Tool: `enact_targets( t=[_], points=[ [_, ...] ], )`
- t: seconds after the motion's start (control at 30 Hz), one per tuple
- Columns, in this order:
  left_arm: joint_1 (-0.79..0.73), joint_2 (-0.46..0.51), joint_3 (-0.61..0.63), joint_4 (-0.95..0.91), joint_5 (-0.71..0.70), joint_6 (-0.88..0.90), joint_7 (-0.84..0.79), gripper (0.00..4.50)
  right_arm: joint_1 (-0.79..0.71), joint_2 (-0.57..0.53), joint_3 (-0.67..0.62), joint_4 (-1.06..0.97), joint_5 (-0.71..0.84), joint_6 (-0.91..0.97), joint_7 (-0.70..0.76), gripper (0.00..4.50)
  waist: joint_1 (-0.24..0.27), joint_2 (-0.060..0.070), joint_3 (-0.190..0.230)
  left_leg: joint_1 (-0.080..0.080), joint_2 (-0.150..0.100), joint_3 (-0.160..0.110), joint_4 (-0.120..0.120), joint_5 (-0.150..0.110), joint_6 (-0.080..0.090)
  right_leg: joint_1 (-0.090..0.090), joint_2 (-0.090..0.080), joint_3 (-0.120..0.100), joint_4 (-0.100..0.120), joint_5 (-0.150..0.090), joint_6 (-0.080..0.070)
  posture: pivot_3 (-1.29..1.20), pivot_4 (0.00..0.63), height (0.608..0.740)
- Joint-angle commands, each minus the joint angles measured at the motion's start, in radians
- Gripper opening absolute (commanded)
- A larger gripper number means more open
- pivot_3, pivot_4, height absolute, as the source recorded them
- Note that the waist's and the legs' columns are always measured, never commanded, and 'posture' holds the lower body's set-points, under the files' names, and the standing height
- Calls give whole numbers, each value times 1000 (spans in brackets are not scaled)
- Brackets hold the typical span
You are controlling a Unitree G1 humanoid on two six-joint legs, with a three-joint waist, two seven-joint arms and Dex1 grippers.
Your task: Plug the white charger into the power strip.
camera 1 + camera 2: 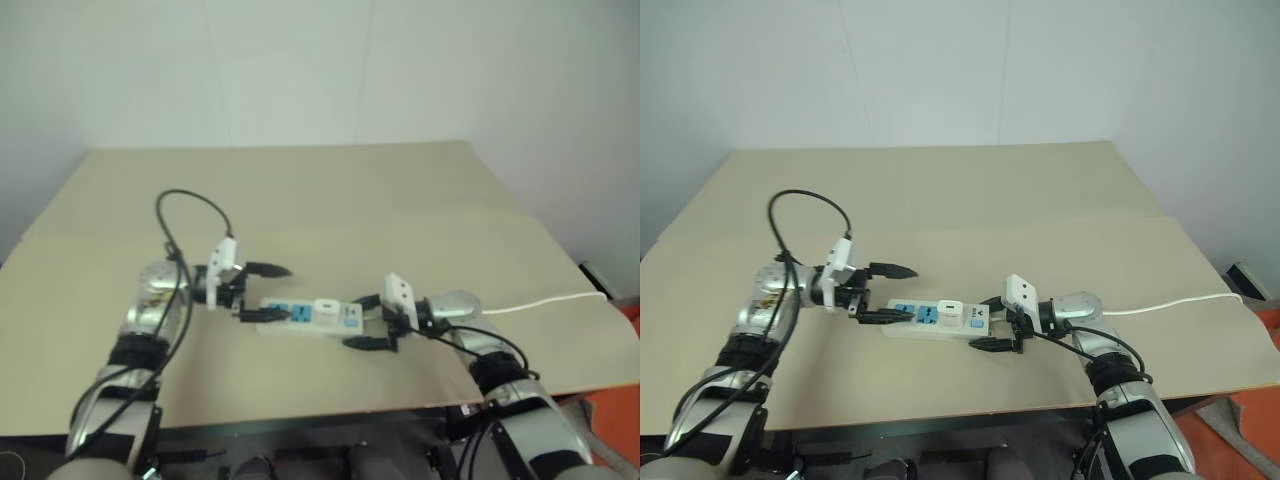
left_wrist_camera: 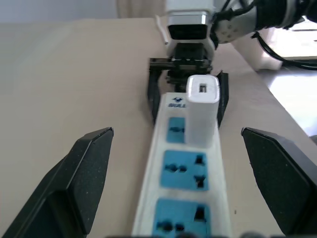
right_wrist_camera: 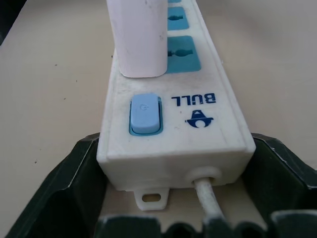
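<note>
One small white boxy plastic charger (image 2: 202,109) stands upright in the long white plastic power strip (image 1: 936,320), in the socket next to the blue switch, and looks fully seated, though its prongs are hidden. The strip lies on the tan table (image 1: 970,190). The charger is probably light, rigid and smooth; its flat sides are the best place to pinch it. The left gripper (image 1: 886,293) hangs spread wide at the strip's free end, holding nothing. The right gripper (image 1: 992,323) straddles the cord end, fingers apart, seemingly just beside the strip's sides. One thin white cord (image 1: 1170,302) trails away
</note>
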State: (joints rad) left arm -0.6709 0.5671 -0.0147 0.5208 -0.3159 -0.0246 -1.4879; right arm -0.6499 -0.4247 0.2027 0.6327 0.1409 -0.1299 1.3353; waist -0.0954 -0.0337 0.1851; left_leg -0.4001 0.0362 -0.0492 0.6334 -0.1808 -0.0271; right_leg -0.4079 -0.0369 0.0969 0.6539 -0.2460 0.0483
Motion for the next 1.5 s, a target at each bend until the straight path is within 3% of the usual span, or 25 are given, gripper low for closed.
enact_targets(
  t=[0.03, 0.23, 0.37, 0.53, 0.67, 0.77, 0.97, 1.07, 1.23, 1.5],
  points=[
    [40, 58, 68, -77, -28, 10, 47, 4500, 26, -58, -60, -81, 41, 24, 5, 4460, 2, 1, 1, -1, 0, 0, 0, 0, 0, 0, -1, 0, -1, 0, 0, 0, 150, 740],
    [222, 157, 168, -272, -99, 107, 100, 4500, 136, -296, -193, -360, 179, 192, 84, 4460, 28, 4, 3, -11, -3, 2, 0, 0, 0, -8, -6, -1, -7, 1, 1, 0, 150, 740],
    [332, 244, 223, -377, -164, 265, 112, 4500, 243, -420, -321, -516, 248, 237, 62, 4460, 34, 4, 4, -17, -2, 1, -2, 0, 0, -14, -5, -3, -6, 1, 1, 0, 150, 740],
    [371, 204, 304, -399, -164, 186, 234, 4500, 381, -508, -408, -588, 255, 239, 36, 4460, 45, 4, 4, -15, -2, 2, -2, 0, 0, -13, -6, -2, -6, 0, 2, 0, 150, 740],
    [384, 166, 326, -391, -127, 38, 293, 4500, 459, -529, -446, -655, 275, 280, 7, 4460, 49, 4, 4, -15, -2, 5, 0, 0, 0, -13, -6, 0, -6, 3, 3, 0, 150, 740],
    [358, 181, 291, -364, -148, 133, 291, 4500, 505, -521, -463, -709, 286, 304, -25, 4460, 48, 4, 4, -15, -2, 6, 1, 0, 0, -13, -6, 0, -6, 3, 3, 0, 150, 740],
    [335, 186, 267, -343, -98, 140, 351, 4500, 568, -508, -486, -811, 316, 348, -95, 4460, 51, 4, 4, -15, -2, 6, 1, 0, 0, -12, -6, 0, -7, 3, 3, 0, 150, 740],
    [313, 205, 254, -409, -80, 325, 486, 4500, 587, -503, -489, -822, 300, 336, -127, 4460, 51, 3, 4, -16, -2, 6, 1, 0, 0, -12, -6, 0, -7, 3, 3, 0, 150, 740],
    [279, 187, 263, -348, -134, 302, 414, 4500, 612, -464, -478, -826, 294, 322, -183, 4460, 51, 3, 4, -16, -2, 6, 2, 0, 0, -12, -6, 0, -6, 3, 3, 0, 150, 740],
    [296, 266, 245, -377, -171, 412, 309, 4500, 632, -438, -468, -854, 310, 342, -218, 4460, 47, 3, 4, -15, -1, 7, 2, 0, 0, -12, -6, 0, -6, 3, 3, 0, 150, 740]
  ],
)
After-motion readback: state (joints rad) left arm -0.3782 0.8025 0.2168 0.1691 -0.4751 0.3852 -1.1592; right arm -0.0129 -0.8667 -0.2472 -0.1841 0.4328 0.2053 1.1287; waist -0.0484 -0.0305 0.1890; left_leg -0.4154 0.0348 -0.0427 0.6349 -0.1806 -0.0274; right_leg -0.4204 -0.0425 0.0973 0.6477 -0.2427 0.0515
